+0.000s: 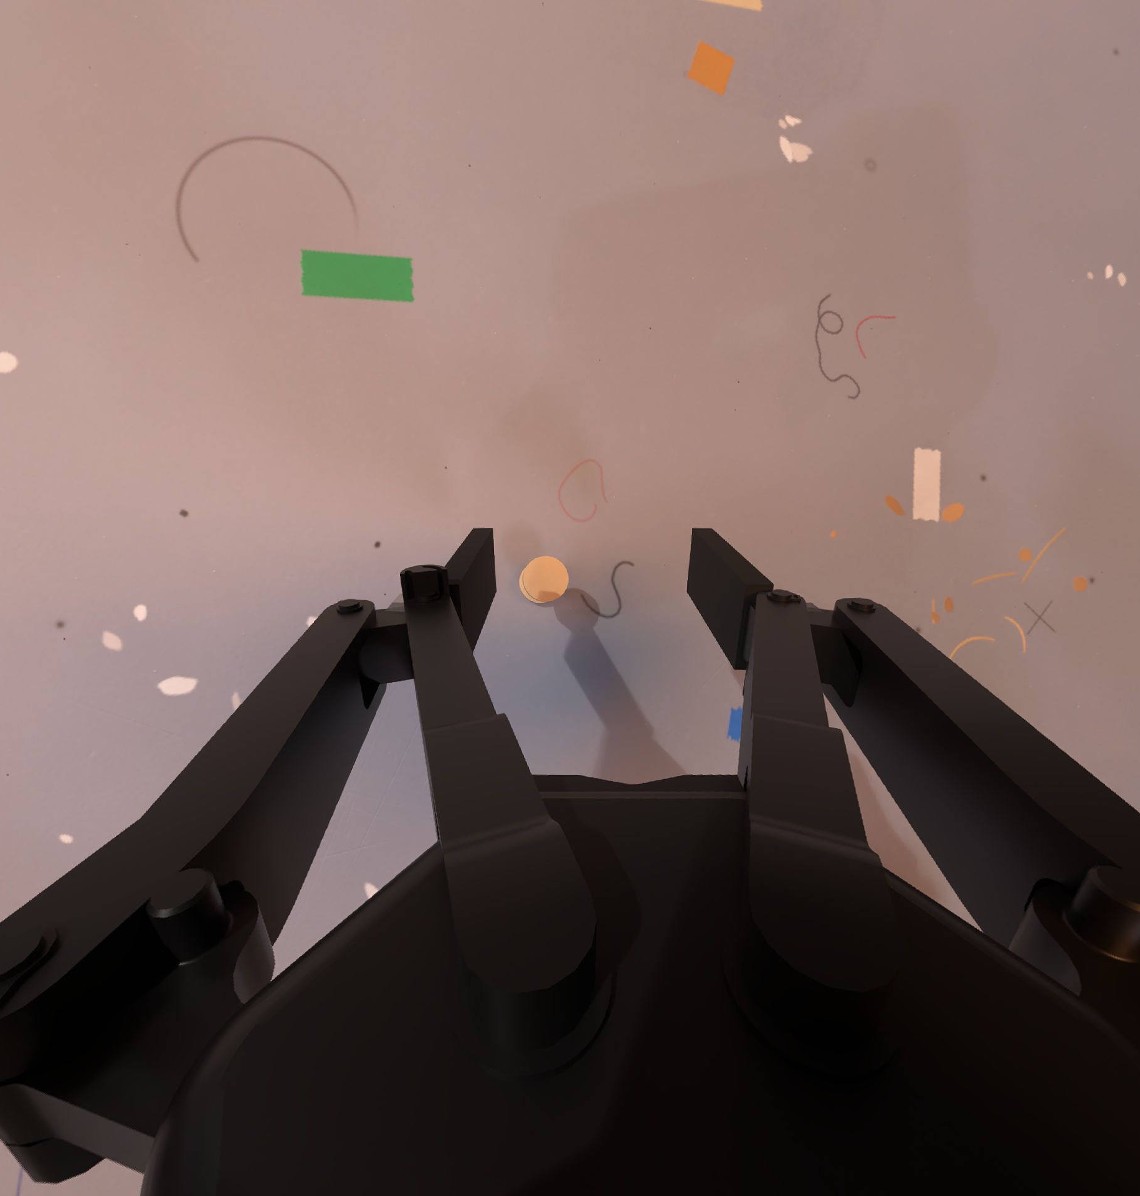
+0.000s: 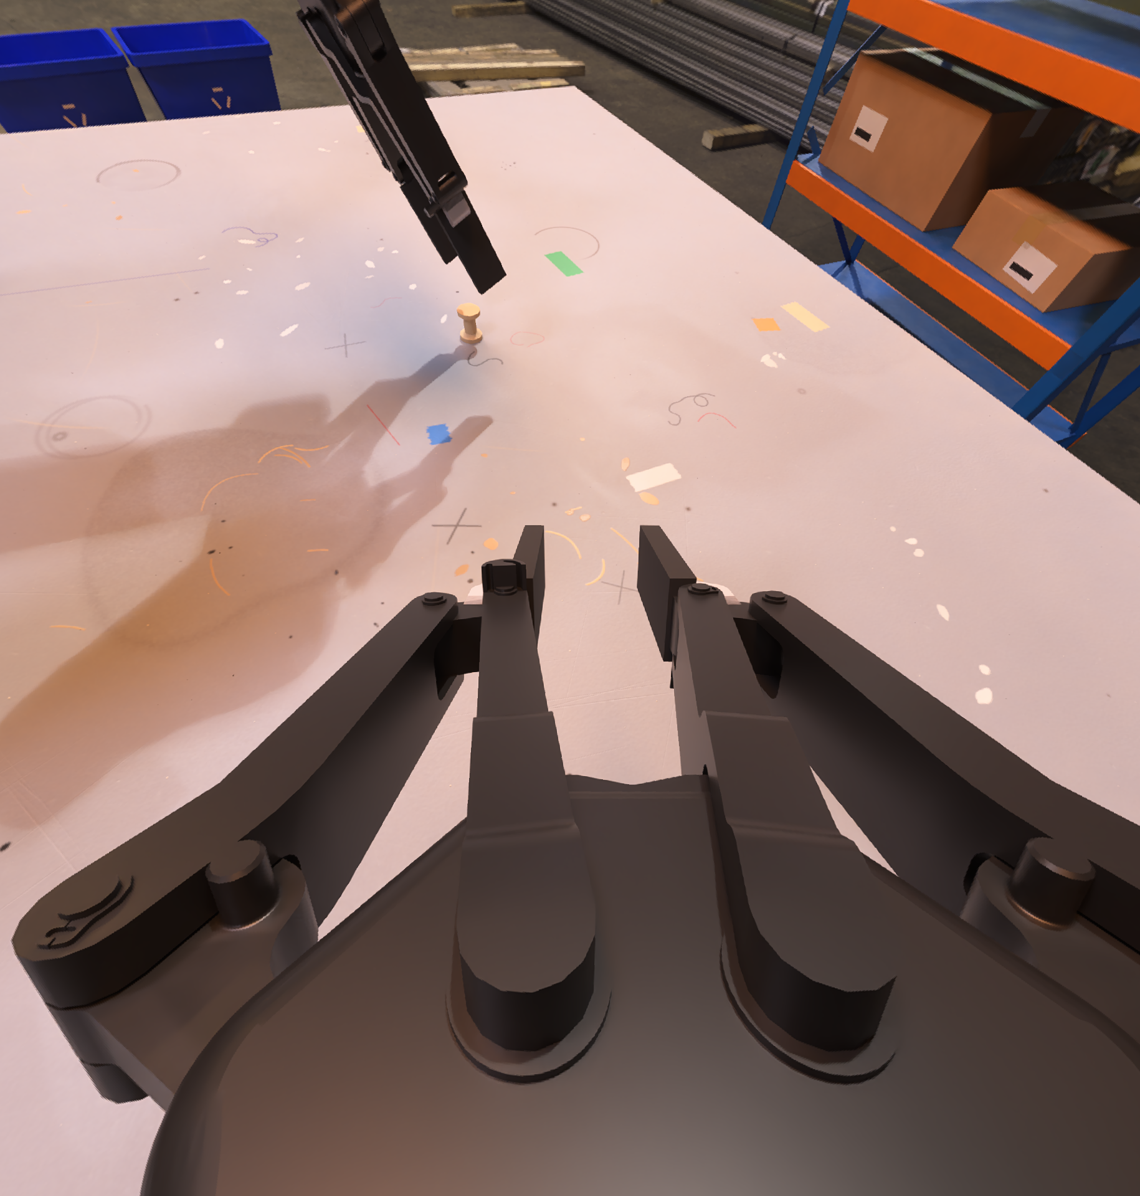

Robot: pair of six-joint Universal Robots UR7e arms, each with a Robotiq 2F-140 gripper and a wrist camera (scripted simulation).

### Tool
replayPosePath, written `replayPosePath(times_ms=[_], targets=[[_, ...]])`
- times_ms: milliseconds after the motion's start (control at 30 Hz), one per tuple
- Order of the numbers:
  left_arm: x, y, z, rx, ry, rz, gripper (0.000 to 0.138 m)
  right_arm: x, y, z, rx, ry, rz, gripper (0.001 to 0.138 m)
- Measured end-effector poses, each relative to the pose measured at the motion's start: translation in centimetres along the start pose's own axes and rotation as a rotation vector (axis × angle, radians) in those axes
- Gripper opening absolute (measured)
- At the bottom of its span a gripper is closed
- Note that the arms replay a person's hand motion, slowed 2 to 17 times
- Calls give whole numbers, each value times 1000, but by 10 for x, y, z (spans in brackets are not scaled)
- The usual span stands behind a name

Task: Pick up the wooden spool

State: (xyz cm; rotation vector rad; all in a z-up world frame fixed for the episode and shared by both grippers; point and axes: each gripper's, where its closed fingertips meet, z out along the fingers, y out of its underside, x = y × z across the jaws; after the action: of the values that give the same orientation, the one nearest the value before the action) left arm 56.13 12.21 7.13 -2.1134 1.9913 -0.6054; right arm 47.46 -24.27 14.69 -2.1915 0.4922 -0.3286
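The wooden spool is small and pale tan and stands upright on the white table. In the left wrist view I look down on its round top. My left gripper is open and hangs above the spool, which lies between the fingers, close to the left finger. The left gripper also shows in the right wrist view, just above and right of the spool, not touching it. My right gripper is open and empty, low over the table, well nearer than the spool.
Tape patches lie on the table: green, blue, orange, white. Two blue bins stand beyond the far edge. A blue and orange shelf with cardboard boxes stands to the right.
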Motion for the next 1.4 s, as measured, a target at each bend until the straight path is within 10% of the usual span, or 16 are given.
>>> replayPosePath(times_ms=[1400], targets=[[0,17,39,-202,-156,-45,80,1,-3,-7,26,-9,8,39]])
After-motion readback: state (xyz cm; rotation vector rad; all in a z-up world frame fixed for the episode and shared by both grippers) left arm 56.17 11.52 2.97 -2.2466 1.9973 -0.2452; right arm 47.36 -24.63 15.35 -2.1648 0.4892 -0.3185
